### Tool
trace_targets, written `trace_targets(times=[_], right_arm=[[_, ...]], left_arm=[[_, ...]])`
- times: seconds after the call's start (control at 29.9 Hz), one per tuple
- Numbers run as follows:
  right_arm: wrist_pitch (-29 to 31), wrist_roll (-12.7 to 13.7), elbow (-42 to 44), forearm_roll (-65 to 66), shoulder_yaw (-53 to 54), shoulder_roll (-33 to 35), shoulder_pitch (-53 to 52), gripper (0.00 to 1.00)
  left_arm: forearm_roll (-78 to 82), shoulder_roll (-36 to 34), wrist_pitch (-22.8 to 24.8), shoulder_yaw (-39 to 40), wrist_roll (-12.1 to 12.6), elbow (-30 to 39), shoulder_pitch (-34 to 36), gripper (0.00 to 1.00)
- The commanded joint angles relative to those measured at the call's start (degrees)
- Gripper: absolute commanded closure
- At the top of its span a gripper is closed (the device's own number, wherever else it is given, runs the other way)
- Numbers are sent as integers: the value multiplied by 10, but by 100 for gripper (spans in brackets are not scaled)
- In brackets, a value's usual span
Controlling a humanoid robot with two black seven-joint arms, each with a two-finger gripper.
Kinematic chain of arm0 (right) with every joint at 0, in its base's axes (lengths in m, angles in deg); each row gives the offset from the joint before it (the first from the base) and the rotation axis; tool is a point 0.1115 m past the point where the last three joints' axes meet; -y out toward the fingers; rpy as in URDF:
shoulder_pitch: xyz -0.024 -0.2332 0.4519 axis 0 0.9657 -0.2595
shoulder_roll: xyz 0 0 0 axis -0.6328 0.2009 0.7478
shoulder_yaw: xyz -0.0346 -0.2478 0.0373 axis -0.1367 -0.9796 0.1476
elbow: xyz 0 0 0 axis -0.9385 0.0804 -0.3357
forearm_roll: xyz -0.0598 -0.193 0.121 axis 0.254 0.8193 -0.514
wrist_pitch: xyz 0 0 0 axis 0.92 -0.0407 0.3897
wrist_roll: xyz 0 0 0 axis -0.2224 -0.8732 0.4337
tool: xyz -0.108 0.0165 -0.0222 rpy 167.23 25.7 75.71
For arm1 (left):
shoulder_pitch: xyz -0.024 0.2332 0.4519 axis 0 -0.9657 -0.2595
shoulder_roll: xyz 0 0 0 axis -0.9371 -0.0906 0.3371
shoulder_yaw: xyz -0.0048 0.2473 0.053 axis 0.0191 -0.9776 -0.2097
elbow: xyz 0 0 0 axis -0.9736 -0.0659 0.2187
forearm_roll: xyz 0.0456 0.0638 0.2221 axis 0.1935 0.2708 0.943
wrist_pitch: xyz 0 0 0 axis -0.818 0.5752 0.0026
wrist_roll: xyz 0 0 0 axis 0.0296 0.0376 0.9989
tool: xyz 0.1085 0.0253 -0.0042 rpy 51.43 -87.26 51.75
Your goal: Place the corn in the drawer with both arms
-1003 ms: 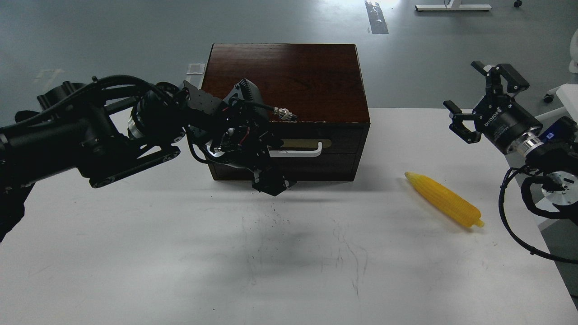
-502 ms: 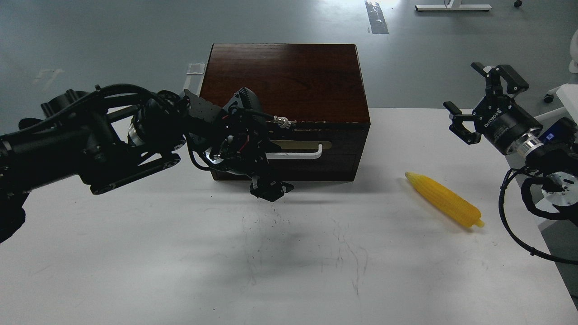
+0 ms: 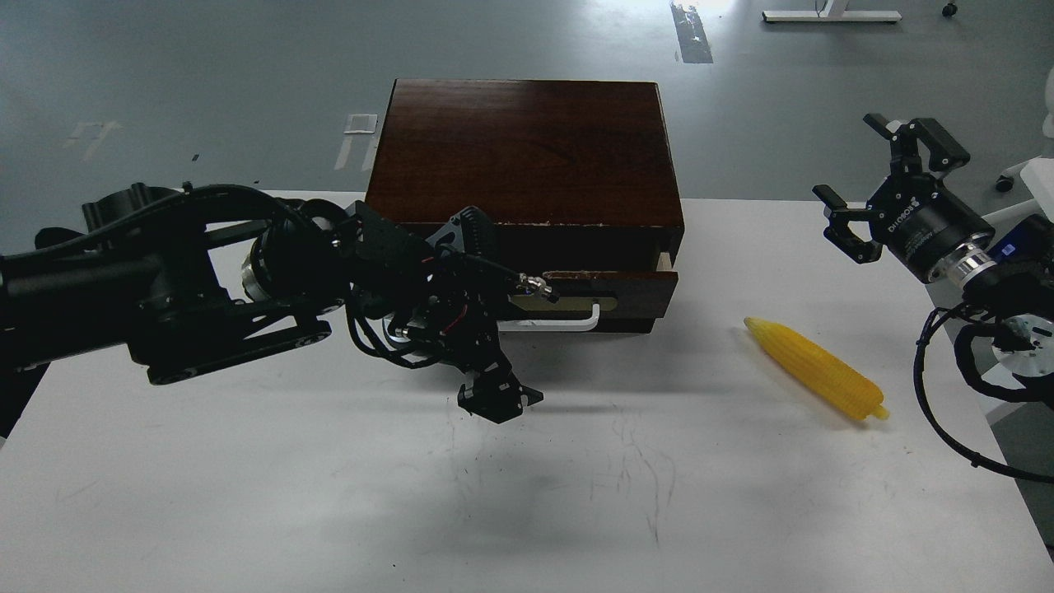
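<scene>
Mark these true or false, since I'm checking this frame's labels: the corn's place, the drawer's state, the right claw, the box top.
1. The yellow ridged plastic corn cob lies on the white table. True.
2. The dark wooden box's drawer is fully shut. False: it is pulled out slightly.
3. The right claw grips the corn. False: it is open, held above the table.
4. Something rests on the dark brown wooden box. False: its top is bare.
</scene>
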Motion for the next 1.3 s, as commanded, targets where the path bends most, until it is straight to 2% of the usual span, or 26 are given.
trace_targets(times=[0.0, 0.6, 0.74, 0.9, 1.04, 1.17, 1.27], right_arm=[[0, 0, 0, 0, 0, 1, 0, 0], [0, 0, 1, 0, 1, 14, -3, 0], [0, 0, 1, 0, 1, 20, -3, 0], [0, 0, 0, 56, -4, 48, -5, 0], [0, 0, -11, 232, -4, 68, -9, 0], [0, 0, -34, 352, -4, 94, -22, 0], [0, 0, -73, 474, -4, 124, -41, 0]], left_arm=[[-1, -11, -1, 1, -1, 42, 1, 1], [-2, -37, -1, 21, -1, 57, 40, 1], [-36, -52, -1, 60, -1, 71, 39, 1], [-198, -82, -1, 106, -1, 65, 30, 1], [-475, -120, -1, 126, -1, 30, -19, 1], [-671, -145, -1, 126, -1, 7, -58, 1], [-838, -175, -33, 130, -1, -14, -99, 1]])
